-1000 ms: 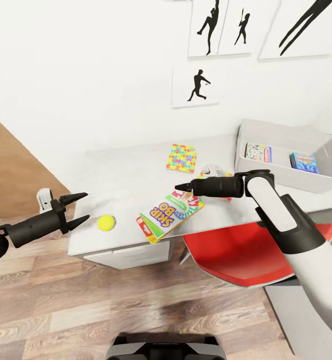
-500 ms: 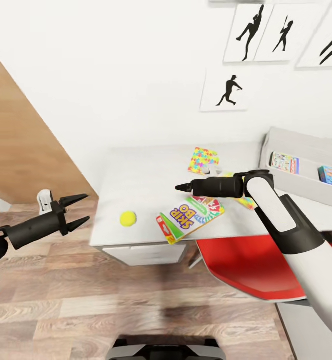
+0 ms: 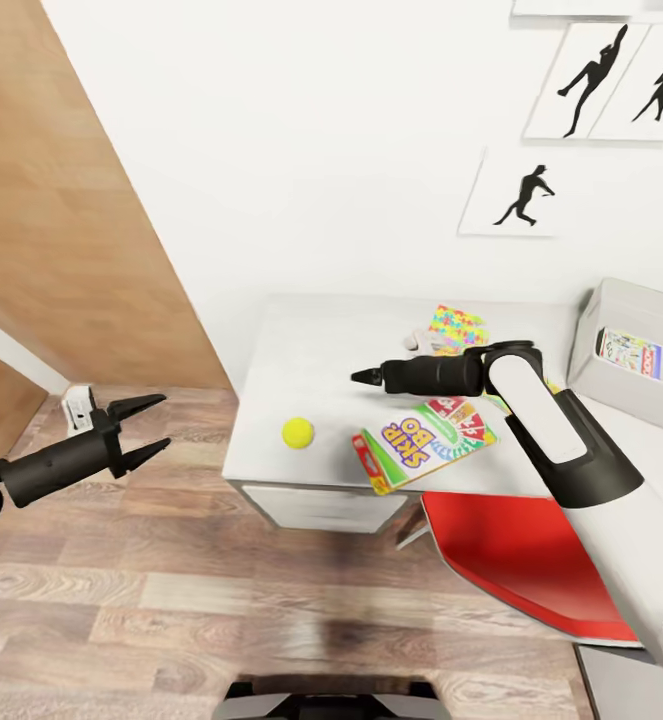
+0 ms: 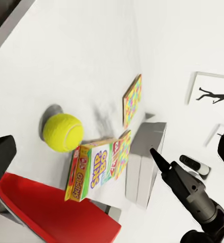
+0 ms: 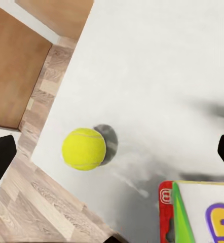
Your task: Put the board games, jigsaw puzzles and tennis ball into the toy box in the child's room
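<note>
The tennis ball (image 3: 297, 432) lies near the front left of the table (image 3: 311, 340). The Skip-Bo board game (image 3: 426, 440) sits to its right, jutting over the front edge. One jigsaw puzzle (image 3: 458, 328) lies farther back; another is mostly hidden behind my right forearm. The toy box (image 3: 611, 310) stands at the table's right end with the Monopoly box (image 3: 631, 352) inside. My right gripper (image 3: 359, 376) hovers open above the table, between ball (image 5: 83, 148) and Skip-Bo box (image 5: 203, 212). My left gripper (image 3: 146, 428) is open over the floor, left of the table. The bed is out of view.
A red chair (image 3: 521, 560) stands in front of the table's right half, under my right arm. A wooden panel (image 3: 81, 200) fills the left. Plank floor (image 3: 221, 600) lies before the table. Black silhouette posters (image 3: 526, 195) hang on the white wall.
The camera has turned left, so the table and its things sit farther right in the picture. Both arms keep their pose and nothing on the table has moved.
</note>
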Robot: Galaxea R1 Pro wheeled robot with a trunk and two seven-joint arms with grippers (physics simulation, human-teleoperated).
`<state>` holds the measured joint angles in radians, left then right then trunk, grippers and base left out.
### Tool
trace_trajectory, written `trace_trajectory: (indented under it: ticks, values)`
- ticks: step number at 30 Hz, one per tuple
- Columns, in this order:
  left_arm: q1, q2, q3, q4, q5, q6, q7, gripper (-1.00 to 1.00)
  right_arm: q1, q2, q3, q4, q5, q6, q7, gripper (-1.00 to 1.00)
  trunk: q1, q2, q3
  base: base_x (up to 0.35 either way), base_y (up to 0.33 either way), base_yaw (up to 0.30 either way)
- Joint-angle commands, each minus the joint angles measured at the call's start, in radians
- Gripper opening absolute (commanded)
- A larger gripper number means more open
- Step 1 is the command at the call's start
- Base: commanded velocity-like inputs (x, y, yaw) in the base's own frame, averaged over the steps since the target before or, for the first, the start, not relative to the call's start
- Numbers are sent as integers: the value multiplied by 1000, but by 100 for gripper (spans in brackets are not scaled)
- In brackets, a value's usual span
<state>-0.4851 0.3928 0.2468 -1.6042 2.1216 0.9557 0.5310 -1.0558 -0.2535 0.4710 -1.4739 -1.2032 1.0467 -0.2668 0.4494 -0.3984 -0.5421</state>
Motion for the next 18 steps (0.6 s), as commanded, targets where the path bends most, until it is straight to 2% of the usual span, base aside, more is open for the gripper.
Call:
trace_trajectory:
  ticks: [1, 7, 13, 16, 18]
  values:
    - [8, 0, 3, 0, 9, 3, 10, 100, -1, 0, 1, 4, -10, 1, -22, 100, 1, -2, -1, 0, 0, 269]
    - [48, 4, 13, 0, 9, 7, 11, 100, -2, 8, 1, 22, -10, 1, -63, 100, 1, -2, 3, 0, 0, 269]
    - [109, 17, 42, 0, 8, 17, 12, 100, -4, 18, -2, 46, -10, 1, -111, 100, 1, -2, 7, 0, 0, 269]
    - [139, 21, 59, 1, 0, 21, 12, 100, -7, 21, -3, 56, -10, 1, -125, 100, 1, -2, 9, 0, 0, 269]
    - [167, 24, 74, 1, -24, 24, 11, 100, -9, 23, -4, 63, -10, 1, -134, 100, 1, -2, 11, 0, 0, 270]
